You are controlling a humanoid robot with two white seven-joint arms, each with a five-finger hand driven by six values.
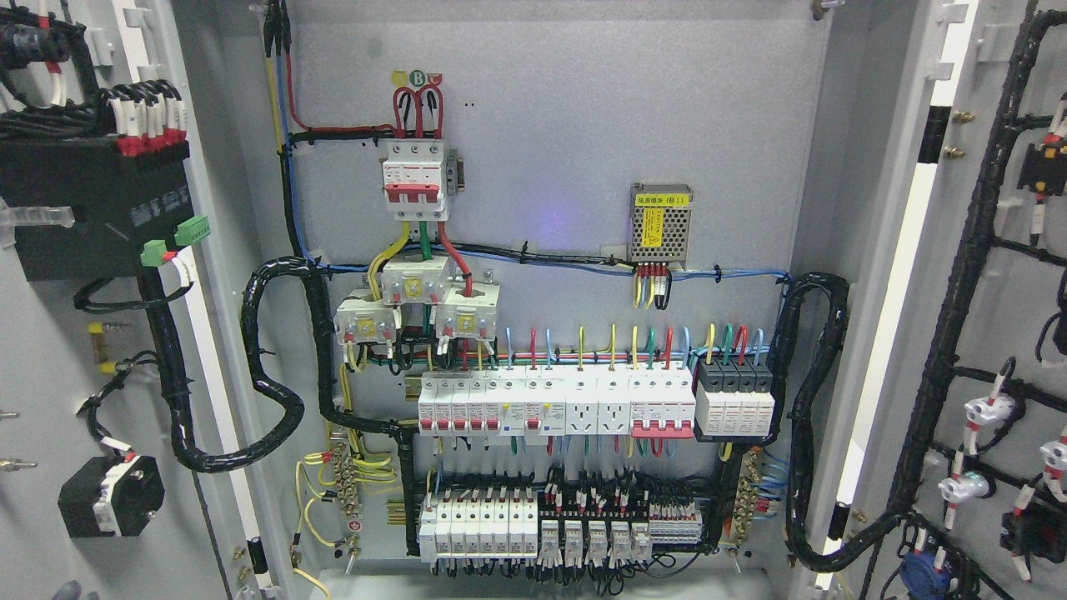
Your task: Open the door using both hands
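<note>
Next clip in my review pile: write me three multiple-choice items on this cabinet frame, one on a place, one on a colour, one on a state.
1. Where on the back panel is the power supply module with the yellow label?
A. Upper right of centre
B. Bottom left corner
C. On the left door

2. What colour are the handles on the top breaker?
A. Blue
B. Red
C. Green

3. What state are the cabinet doors in?
A. Both shut
B. Only the left open
C. Both swung open

Answers:
1. A, it is mounted right of the top breaker, above the right end of the rows of breakers.
2. B, its toggles are red on a white body.
3. C, the left door and right door show their wired inner faces either side of the panel. The tips of a robot hand are in view at the bottom left.
</note>
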